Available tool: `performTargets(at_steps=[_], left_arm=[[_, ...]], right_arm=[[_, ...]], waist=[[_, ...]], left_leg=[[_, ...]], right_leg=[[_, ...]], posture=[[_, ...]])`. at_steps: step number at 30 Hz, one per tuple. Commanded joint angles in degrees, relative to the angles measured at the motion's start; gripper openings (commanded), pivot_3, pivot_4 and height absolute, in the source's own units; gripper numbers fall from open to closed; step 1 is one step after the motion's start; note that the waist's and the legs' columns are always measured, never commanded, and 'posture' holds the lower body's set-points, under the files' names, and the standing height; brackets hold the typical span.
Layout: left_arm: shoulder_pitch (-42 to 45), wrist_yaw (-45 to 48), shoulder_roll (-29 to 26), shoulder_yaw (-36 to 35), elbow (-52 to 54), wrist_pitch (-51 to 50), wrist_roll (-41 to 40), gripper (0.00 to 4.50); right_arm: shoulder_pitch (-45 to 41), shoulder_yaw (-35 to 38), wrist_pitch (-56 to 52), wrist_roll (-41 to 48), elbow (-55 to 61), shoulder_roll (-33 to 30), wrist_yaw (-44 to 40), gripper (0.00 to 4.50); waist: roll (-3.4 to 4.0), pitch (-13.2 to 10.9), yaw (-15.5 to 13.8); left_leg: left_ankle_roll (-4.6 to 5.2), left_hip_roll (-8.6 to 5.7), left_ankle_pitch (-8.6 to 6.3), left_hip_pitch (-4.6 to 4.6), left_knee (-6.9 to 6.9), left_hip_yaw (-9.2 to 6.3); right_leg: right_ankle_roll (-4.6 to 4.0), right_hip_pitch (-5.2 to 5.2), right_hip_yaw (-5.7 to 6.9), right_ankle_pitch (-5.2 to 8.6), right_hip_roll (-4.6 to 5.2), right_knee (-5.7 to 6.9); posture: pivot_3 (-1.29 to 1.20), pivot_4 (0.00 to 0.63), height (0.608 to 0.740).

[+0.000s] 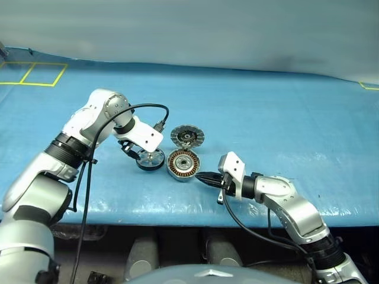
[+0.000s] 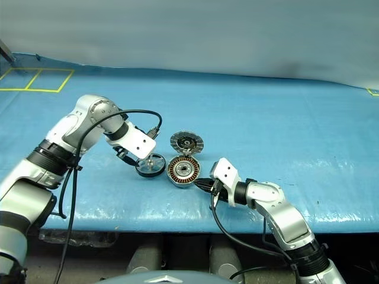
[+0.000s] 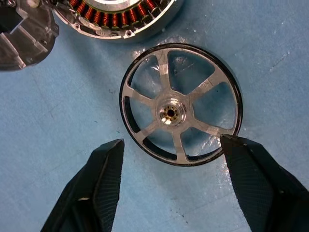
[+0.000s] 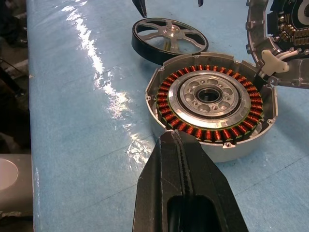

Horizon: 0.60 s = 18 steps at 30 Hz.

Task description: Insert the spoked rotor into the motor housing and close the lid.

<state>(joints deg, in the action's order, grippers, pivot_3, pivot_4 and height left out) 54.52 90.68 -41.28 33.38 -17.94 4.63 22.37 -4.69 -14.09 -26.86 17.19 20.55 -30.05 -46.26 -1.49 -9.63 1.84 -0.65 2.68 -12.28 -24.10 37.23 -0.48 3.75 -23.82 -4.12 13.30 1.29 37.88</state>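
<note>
Desk (image 1: pixel 284 118): blue, glossy cover, carries every part.
Motor housing (image 1: pixel 182 164): rigid metal cup, likely heavy; copper windings exposed and delicate, so I would press only its outer wall.
Lid (image 1: pixel 187 136): swung open, standing behind the housing on its hinge.
Spoked rotor (image 3: pixel 180 104): flat on the desk just beside the housing; stiff, probably light, slick rim; best gripped across the rim.
My left claw (image 3: pixel 174 159): apart, fingers above and short of the rotor.
My right claw (image 4: pixel 179 145): together, tip at the housing wall.
</note>
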Motion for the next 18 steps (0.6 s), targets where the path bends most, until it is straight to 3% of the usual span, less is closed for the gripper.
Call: performTargets(at_steps=[1, 3, 18], left_arm=[[1.65, -0.57, 0.86, 0.1, -1.03, 1.4, 0.87, 3.01], [1.99, -2.08, 2.11, 0.4, -2.35, 2.26, 1.71, 2.4], [1.87, -1.74, 5.0, 2.02, -5.61, 4.68, 3.39, 2.4]], right_arm=[[0.16, 1.62, -0.54, 1.15, 2.99, -0.6, 0.16, 0.0], [0.45, 1.82, -0.79, 1.16, 3.43, -0.82, 0.32, 0.0], [1.47, 2.56, -1.82, 0.82, 4.83, -0.94, 2.04, 0.0]], waist=[[0.0, 0.0, -0.03], [0.0, 0.0, -0.1], [0.01, 0.01, -0.32]], left_leg=[[0.0, 0.0, 0.0, 0.0, 0.01, 0.0], [0.0, 0.0, 0.0, 0.0, 0.03, 0.0], [0.01, -0.01, 0.0, 0.01, 0.29, -0.01]], right_leg=[[0.01, 0.0, 0.0, 0.0, 0.0, 0.0], [0.04, 0.02, 0.0, -0.02, 0.0, 0.0], [0.16, 0.15, -0.03, -0.09, 0.01, 0.04]], posture=[[0.0, 0.15, 0.74], [0.0, 0.15, 0.74], [0.0, 0.15, 0.74]])
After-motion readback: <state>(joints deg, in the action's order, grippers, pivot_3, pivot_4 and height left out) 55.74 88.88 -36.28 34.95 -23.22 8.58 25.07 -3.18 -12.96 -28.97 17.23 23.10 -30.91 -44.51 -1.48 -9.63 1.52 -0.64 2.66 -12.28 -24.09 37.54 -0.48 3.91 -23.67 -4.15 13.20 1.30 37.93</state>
